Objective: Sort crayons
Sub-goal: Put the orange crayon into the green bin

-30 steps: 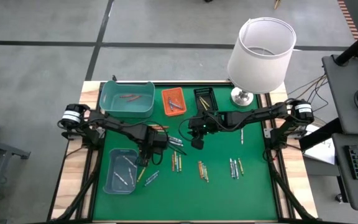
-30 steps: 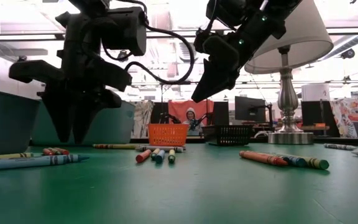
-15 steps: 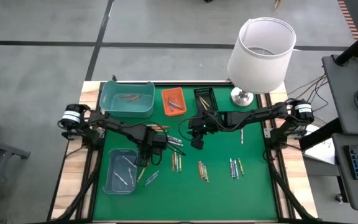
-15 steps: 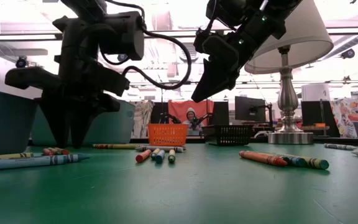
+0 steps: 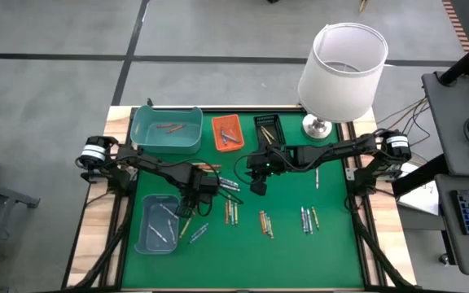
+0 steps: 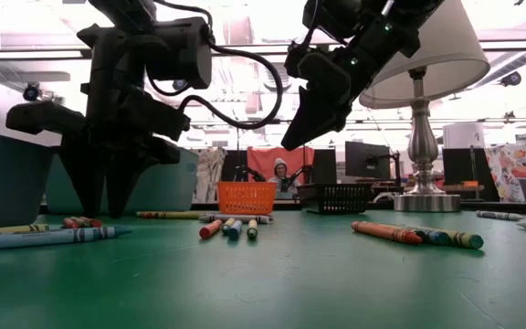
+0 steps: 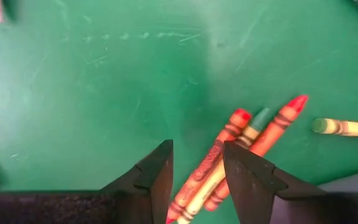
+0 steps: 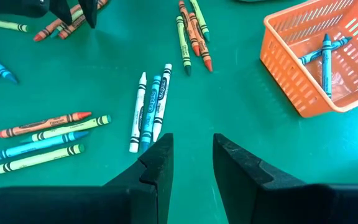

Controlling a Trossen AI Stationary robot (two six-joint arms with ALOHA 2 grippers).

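Observation:
Loose crayons lie flat in small groups on the green mat [image 5: 332, 252]. My left gripper [image 5: 186, 213] points straight down beside the pale tray [image 5: 158, 222], open and low over the mat. Its fingers [image 7: 163, 165] stand on either side of a bundle of three crayons [image 7: 229, 155], red-orange and yellow-green, and I see no touch. My right gripper [image 5: 257, 188] hangs open and raised near the mat's middle, slanting down, with nothing between its fingers. Below it lie white and blue crayons [image 8: 149, 112].
At the far edge stand a teal bin [image 5: 167, 130], an orange basket [image 5: 226, 133] holding blue crayons, a black basket [image 5: 268, 128] and a lamp [image 5: 342, 69]. More crayon groups [image 5: 265, 222] [image 5: 309, 218] lie toward the near side; the mat's near strip is bare.

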